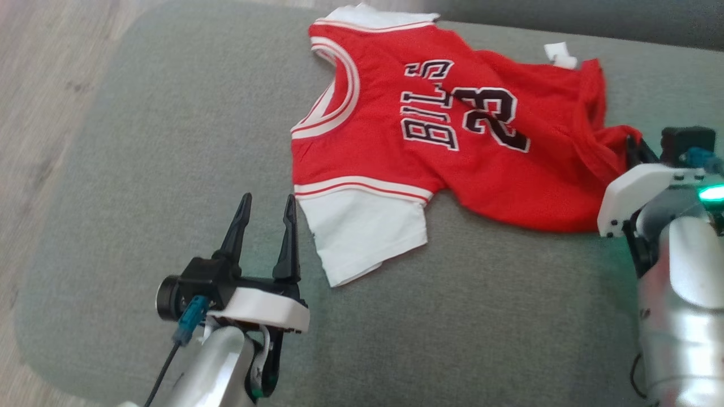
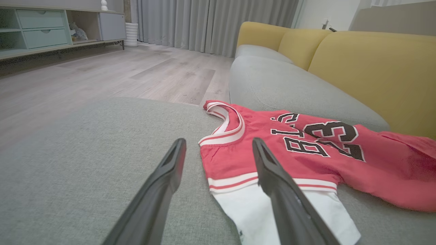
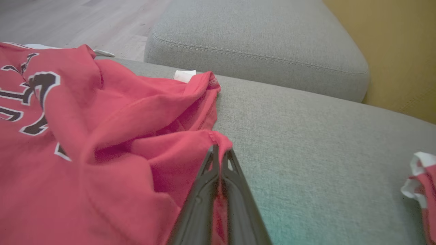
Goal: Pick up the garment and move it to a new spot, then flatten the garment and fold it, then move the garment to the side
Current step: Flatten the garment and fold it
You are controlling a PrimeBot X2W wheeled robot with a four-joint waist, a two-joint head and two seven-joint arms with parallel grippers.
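We look down on a grey sofa seat (image 1: pixel 169 198). The red jersey (image 1: pixel 390 169) lies spread across it, number up, rumpled toward the hem. Our right end effector (image 3: pixel 221 148) is closed, pinching a fold of that hem. Our left end effector (image 1: pixel 267 199) hovers with its fingers spread, gripping nothing, just beside the white sleeve (image 1: pixel 362 237).
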